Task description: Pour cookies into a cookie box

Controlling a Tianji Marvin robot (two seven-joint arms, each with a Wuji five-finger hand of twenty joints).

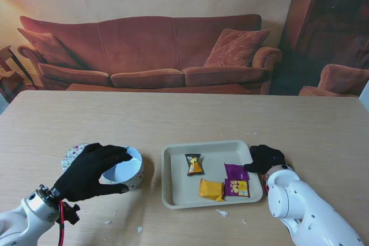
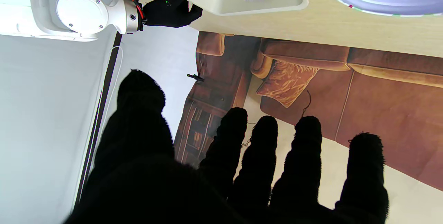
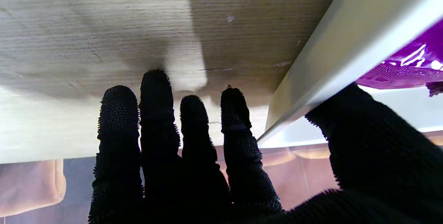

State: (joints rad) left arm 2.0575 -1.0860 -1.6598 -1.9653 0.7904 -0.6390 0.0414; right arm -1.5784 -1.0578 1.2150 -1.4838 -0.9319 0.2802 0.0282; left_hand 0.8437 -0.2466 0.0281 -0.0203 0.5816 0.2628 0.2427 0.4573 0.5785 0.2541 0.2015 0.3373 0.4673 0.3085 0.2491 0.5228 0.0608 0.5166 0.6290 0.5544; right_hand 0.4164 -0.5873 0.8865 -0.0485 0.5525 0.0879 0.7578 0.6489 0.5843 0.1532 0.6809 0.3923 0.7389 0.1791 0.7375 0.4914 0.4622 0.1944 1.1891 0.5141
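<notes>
The pale wood-grain counter (image 1: 173, 113) carries everything. On it, right of centre, lies a shallow cream rectangular plastic tray (image 1: 173, 191), and in the tray sit four small cookie packets: a purple foil packet (image 1: 236, 171) nearest the tray's right rim, a purple-and-yellow packet (image 1: 237, 188) just nearer to me than that one, an orange packet (image 1: 211, 189) beside it to the left, and a black-and-orange packet (image 1: 194, 165) standing apart towards the tray's middle.

Left of the tray, not touching it, stands the round cookie box with a light blue inside and a dotted outer wall (image 1: 131, 167), open at the top. Its dotted round lid (image 1: 71, 155) shows just beyond the box's left side, mostly hidden by the glove.

The black-gloved left hand (image 1: 91, 171) sits over the box's left rim; the stand view shows its fingers (image 2: 263, 154) curved about the rim, while the wrist view shows them apart in free air with the box's rim off to one side, so I cannot tell whether it grips the box.

The black-gloved right hand (image 1: 265, 158) is at the tray's far right corner. Its four fingers (image 3: 155, 120) lie close together outside the tray wall, and the thumb (image 3: 373, 141) reaches over the rim to the inside, next to the purple foil packet, so the rim sits between thumb and fingers.
</notes>
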